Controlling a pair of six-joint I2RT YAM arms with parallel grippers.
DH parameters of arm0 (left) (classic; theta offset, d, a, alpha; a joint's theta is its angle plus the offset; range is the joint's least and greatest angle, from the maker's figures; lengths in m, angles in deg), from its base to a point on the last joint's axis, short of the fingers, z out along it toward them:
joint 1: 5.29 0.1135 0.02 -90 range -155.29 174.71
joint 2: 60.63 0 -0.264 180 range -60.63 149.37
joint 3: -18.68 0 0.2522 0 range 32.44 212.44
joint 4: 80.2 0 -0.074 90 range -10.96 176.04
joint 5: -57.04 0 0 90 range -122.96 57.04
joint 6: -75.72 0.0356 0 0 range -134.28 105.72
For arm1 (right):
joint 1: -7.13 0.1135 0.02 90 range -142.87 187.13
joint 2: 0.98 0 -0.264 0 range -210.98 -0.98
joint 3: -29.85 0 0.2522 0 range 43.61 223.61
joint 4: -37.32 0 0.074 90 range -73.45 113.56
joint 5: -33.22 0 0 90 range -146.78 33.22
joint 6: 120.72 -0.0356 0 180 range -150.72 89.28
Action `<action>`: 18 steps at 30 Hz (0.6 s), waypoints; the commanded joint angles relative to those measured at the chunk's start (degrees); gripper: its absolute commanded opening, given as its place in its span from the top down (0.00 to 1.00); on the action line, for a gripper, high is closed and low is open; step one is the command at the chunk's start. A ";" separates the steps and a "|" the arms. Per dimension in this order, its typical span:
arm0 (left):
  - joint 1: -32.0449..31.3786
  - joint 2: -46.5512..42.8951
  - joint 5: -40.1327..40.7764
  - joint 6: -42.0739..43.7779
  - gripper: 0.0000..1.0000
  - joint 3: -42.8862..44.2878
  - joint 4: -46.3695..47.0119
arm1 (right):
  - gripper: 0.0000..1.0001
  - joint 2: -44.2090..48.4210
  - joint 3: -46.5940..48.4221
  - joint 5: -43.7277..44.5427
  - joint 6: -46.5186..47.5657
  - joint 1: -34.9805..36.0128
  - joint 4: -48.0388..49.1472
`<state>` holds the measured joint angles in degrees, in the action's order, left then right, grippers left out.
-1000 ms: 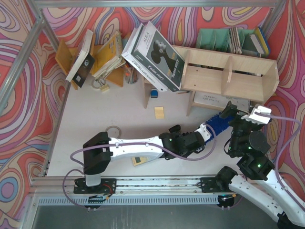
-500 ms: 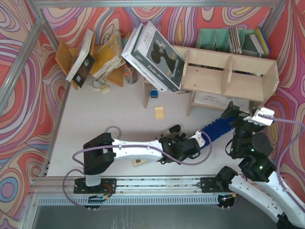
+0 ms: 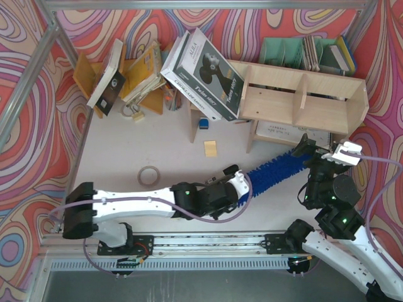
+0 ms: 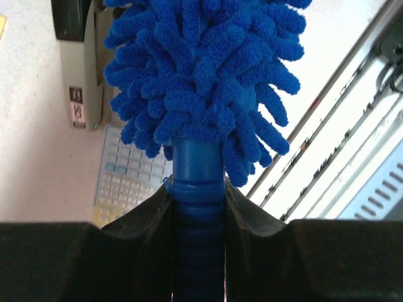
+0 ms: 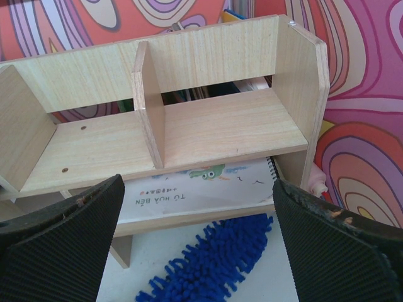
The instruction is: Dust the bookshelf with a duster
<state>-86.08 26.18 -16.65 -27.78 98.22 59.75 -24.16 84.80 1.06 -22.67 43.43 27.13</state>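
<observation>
- Your left end effector [image 3: 238, 184] is clamped on the duster [image 3: 277, 168] handle. In the left wrist view the two black fingers [image 4: 145, 217] press on either side of the blue ribbed handle, just below the fluffy head [image 4: 201, 69].
- The duster runs diagonally up and right over the bench [image 3: 113, 157], from the left end effector toward the low right front of the bookshelf [image 3: 296, 94].
- The duster tip sits right by your right end effector [image 3: 321, 151]. You can't tell if it touches.
- The right end effector is spread wide. In the right wrist view both fingers [image 5: 63, 245] are at the frame edges, facing the bookshelf [image 5: 214, 132].
- In the right wrist view the duster tip [image 5: 211, 264] lies low between those fingers, just in front of the bottom ledge and short of the boards.
- A notebook [image 5: 201, 185] lies flat in the bookshelf's bottom bay.
- Big books [image 3: 201, 72] lean against the bookshelf's left end.
- Green holders [image 3: 283, 50] stand behind the bookshelf by the wall.
- A tape roll [image 3: 149, 175] lies on the bench just beyond the left arm, and a yellow note [image 3: 210, 148] in front of the books.
- A calculator [image 4: 126, 182] lies on the bench below the duster head in the left wrist view.
</observation>
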 commanded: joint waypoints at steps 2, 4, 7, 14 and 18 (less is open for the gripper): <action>-0.33 -9.15 0.47 -1.75 1.00 -5.00 -5.18 | 0.11 -0.91 0.46 -0.48 1.32 -0.35 1.14; -0.33 -13.51 0.87 -2.59 1.00 -6.56 -7.27 | 0.11 -1.27 0.47 -0.45 1.73 -0.39 1.52; -0.33 -17.93 2.91 -3.79 1.00 -7.64 -11.27 | 0.11 -2.02 0.60 -0.45 1.89 -0.42 1.87; -0.35 -25.09 7.95 -9.35 1.00 -7.59 -20.95 | 0.11 -3.01 0.82 -0.20 1.83 -0.43 1.70; -0.35 -28.02 7.27 -12.32 1.00 -7.29 -26.40 | 0.11 -3.27 0.99 -0.01 1.80 -0.43 1.87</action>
<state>-86.41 1.20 -12.71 -35.29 91.10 38.27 -27.11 84.80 0.63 -21.53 43.43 27.33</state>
